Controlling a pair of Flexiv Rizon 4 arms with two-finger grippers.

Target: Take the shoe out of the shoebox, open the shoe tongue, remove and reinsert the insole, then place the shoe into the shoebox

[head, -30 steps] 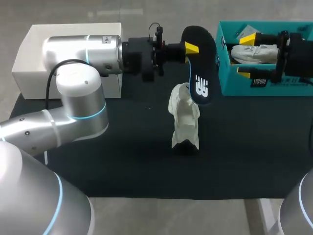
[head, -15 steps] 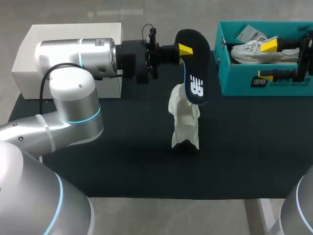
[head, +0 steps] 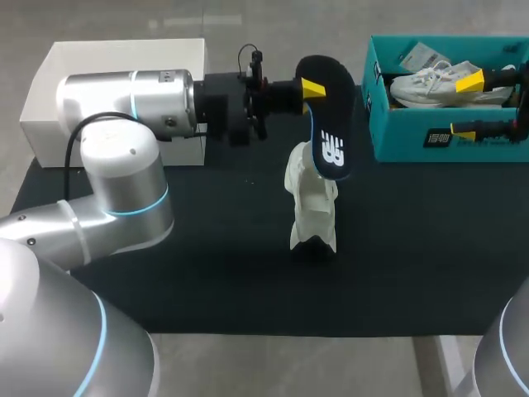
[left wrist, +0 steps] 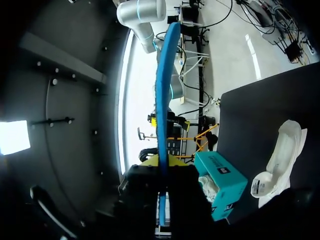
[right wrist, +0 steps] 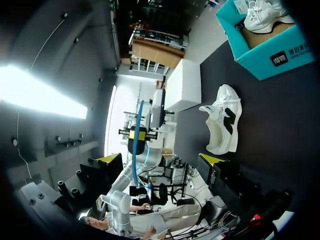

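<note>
**Insole out, in my left gripper**

My left gripper [head: 307, 86] is clamped on the insole [head: 332, 124], one yellow tip on each face near its upper end. The insole hangs down from the grip with its dark, logo-marked side to the head camera. From the left wrist it shows edge-on, a thin blue strip [left wrist: 162, 100] rising out from between the fingers.

My right gripper [head: 467, 106] is spread wide with nothing in it. It hovers over the front of the teal shoebox [head: 388, 136] — the right wrist view shows both tips [right wrist: 212, 159] far apart with bare space between them.

The shoe [head: 312, 203] is out of the shoebox, on the dark mat [head: 207, 273] near the middle. In the head view the insole's lower end overlaps the shoe's far end; from the right wrist the insole [right wrist: 136, 145] is held up well apart from the shoe [right wrist: 222, 120].

A second shoe [head: 430, 83] lies inside the shoebox. A white box [head: 50, 91] stands at the mat's far left, behind my left arm.
</note>
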